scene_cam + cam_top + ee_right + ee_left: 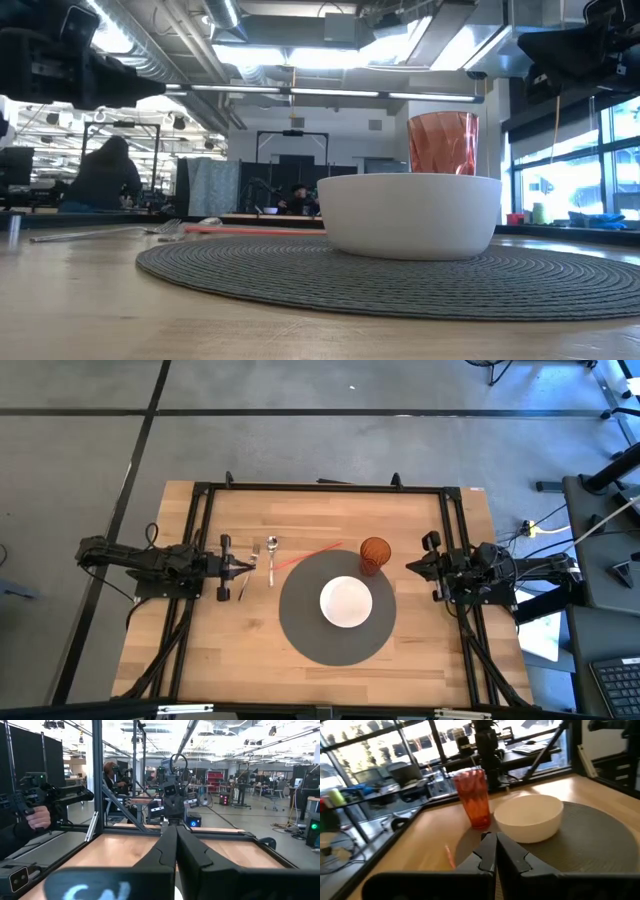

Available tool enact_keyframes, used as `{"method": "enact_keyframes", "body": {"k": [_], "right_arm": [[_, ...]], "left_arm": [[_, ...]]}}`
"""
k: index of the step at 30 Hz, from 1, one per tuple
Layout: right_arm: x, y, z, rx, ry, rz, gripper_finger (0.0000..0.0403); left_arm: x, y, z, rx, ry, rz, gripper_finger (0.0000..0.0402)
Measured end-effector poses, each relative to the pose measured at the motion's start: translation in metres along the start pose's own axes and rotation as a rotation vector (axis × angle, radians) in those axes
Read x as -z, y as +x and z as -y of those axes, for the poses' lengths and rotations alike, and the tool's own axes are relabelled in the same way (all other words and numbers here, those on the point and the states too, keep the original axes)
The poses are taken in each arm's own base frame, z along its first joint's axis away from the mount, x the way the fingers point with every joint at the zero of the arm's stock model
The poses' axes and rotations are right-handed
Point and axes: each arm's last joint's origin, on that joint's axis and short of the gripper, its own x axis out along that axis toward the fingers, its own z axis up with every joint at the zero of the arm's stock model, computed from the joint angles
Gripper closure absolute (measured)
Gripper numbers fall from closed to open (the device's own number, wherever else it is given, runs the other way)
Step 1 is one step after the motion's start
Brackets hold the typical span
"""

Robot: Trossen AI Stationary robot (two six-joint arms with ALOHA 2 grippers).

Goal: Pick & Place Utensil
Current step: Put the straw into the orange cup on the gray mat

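On the left half of the table [420,650], just beside my left gripper [247,565], are the utensils: a fork [255,553] and a spoon [271,558], lying close together between the gripper tip and the round grey placemat [300,630]. The spoon's long axis runs front to back across the table, bowl end pointing at the far edge, handle toward the near edge. The fork sits slanted just left of it. There's also a thin red stick [305,555] lying diagonally from the spoon toward the cup.

The white bowl [346,602] sits in the middle of the placemat, and the orange cup [375,555] stands upright on the mat's far edge, just behind the bowl.

My left gripper has its fingers pressed together with nothing between them, pointing right at the mat. The right gripper [412,566] is over by the right rail, fingers also together and empty, pointing left, well apart from the utensils.

In the right wrist view a person's hand [37,817] shows beyond the table.
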Motion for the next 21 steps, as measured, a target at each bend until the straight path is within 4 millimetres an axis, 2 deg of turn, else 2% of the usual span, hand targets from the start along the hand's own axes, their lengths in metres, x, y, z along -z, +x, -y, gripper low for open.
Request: {"method": "enact_keyframes", "body": {"k": [4, 17, 21], "right_arm": [[0.0, 0.0, 0.0, 0.0, 0.0, 0.0, 0.0396], [0.0005, 0.0, -0.0005, -0.018, -0.007, -0.004, 0.0395], [-0.0069, 0.0005, -0.0004, -0.019, 0.035, 0.044, 0.0389]], "left_arm": [[0.0005, 0.0002, 0.0013, 0.036, -0.009, 0.0, 0.0399], [0.0003, 0.0002, -0.0001, -0.008, -0.003, -0.006, 0.0397], [0.0003, 0.0002, -0.0001, -0.009, -0.002, -0.006, 0.04]]}}
